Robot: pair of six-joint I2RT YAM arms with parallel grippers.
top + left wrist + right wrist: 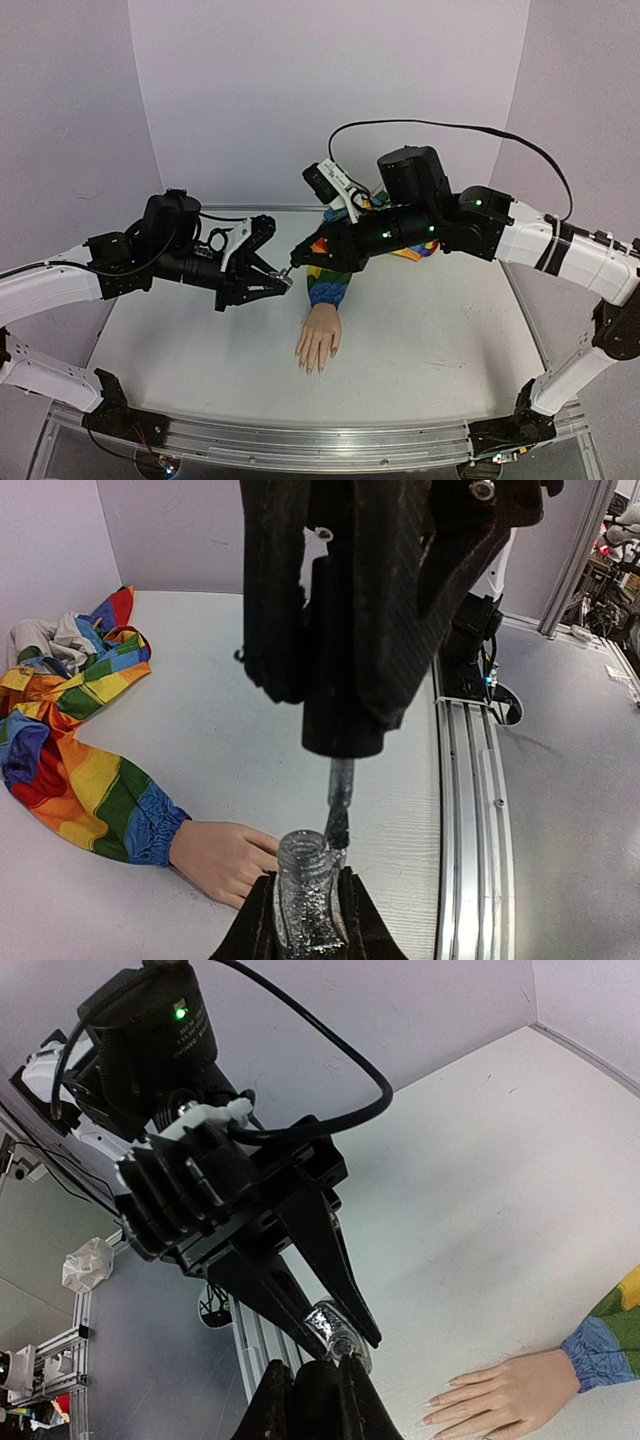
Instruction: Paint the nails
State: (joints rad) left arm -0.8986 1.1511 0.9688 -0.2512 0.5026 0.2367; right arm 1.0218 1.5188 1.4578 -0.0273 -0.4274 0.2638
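Left wrist: end effector [305, 885] snug around bottle [302, 855]

Over the middle of the white table [450, 340], the left gripper [284, 284] and the right gripper [297, 263] meet tip to tip. The small glittering glass bottle [305, 890] and the black cap [342, 720] join them, so nothing can pass between. Under them the pale mannequin hand [318, 340] lies flat, its nails [308, 366] uncovered toward the near edge. The rainbow-striped cloth sleeve [328, 285] fills the ground behind it. On both sides of this hand the table surface is free.
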